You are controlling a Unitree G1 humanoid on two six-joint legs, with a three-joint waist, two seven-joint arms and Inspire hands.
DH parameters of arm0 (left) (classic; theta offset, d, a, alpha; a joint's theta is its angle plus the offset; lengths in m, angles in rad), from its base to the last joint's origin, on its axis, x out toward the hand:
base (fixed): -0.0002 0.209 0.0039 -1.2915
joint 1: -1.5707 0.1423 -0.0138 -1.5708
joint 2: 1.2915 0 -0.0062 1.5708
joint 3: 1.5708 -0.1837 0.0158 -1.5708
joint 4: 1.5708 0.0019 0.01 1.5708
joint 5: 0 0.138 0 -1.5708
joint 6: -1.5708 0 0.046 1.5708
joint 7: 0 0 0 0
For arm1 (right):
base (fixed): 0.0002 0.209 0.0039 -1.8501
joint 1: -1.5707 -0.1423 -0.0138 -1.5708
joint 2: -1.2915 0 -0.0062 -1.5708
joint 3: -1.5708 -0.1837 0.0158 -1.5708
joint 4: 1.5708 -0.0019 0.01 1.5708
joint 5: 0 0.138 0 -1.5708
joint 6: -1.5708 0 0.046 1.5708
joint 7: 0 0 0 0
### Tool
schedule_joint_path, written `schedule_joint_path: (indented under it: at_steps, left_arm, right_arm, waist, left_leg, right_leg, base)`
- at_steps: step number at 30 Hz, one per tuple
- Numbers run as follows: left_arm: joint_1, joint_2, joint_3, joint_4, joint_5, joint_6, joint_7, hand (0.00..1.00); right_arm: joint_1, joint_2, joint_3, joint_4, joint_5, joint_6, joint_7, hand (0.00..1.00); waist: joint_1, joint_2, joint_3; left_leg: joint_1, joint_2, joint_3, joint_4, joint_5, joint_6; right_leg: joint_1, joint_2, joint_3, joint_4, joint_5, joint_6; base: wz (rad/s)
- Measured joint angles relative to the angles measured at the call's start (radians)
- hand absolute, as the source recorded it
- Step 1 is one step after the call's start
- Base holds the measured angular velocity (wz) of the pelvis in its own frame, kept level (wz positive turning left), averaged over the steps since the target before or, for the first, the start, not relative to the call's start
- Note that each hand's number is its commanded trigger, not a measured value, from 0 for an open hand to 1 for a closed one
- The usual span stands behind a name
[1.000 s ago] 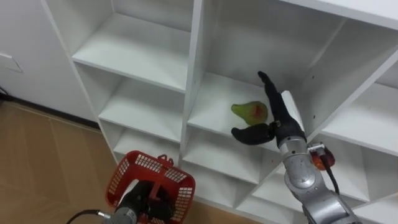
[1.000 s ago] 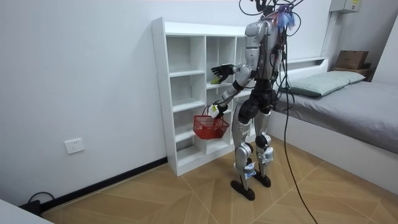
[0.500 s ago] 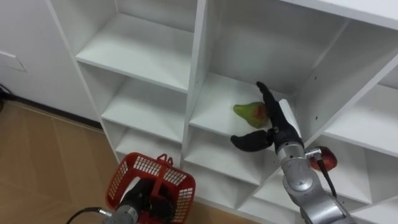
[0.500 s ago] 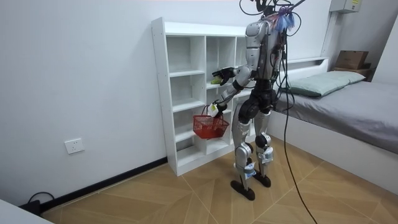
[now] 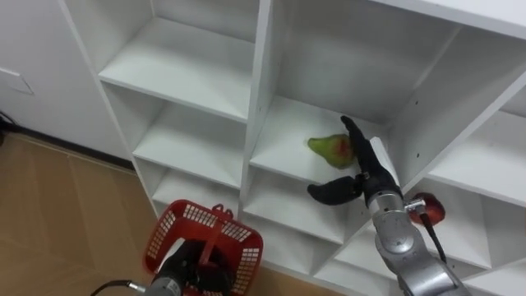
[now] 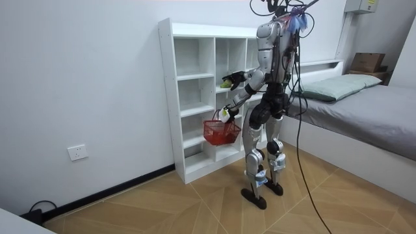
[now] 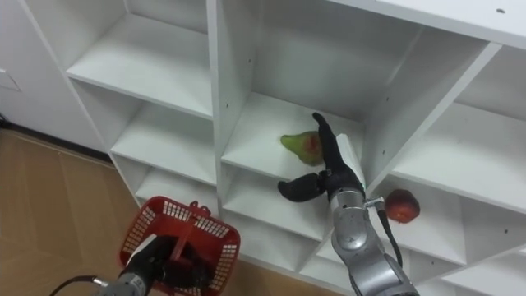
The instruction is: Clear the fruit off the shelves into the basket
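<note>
Bright, even indoor light; soft faint shadows inside the white closet point(image 5: 260, 90) compartments.

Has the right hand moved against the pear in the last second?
Yes: the right hand, open, has dropped closer to the pear on the shelf and is now level with it.

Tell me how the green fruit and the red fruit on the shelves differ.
The green fruit is tapered and lies on its side; the red fruit is round. The green fruit sits one column left of the red fruit and a shelf higher. The open right hand is by the green fruit, not the red fruit. Both rest on white shelves, outside the basket.
</note>
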Motion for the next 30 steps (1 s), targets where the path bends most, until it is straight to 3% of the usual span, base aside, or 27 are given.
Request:
schedule_joint_path:
  at_steps: [11, 22, 30]
  left_arm:
    - [0.019, 0.012, 0.0, 0.008, -0.01, 0.0, -0.01, 1.0]
    - [0.024, 0.019, 0.001, 0.065, -0.01, 0.0, -0.017, 1.0]
    - [0.025, 0.019, -0.002, 0.088, -0.009, 0.0, -0.017, 1.0]
  right_arm:
    - [0.0, 0.0, 0.001, 0.05, 0.011, -0.003, -0.002, 0.0]
    - [-0.005, 0.004, -0.006, 0.072, 0.088, -0.031, -0.012, 0.0]
    - [-0.045, 0.021, -0.032, 0.124, 0.092, -0.039, -0.012, 0.0]
  waist:
    - [0.001, -0.001, 0.0003]
    - [-0.004, -0.003, 0.0003]
    - [-0.014, 0.012, 0.0078]
  left_leg:
    - [0.015, 0.0, -0.002, -0.005, 0.0, 0.0]
    - [0.005, -0.003, -0.015, 0.01, 0.0, 0.0]
    - [-0.005, -0.01, -0.027, 0.017, -0.001, 0.002]
  right_leg:
    - [0.018, -0.001, -0.004, 0.0, -0.001, 0.001]
    - [0.019, -0.003, -0.008, -0.002, -0.001, 0.001]
    - [0.019, -0.009, -0.009, -0.002, -0.002, 0.004]
  base:
    - [0.0]
    - [0.02]
    - [0.03]
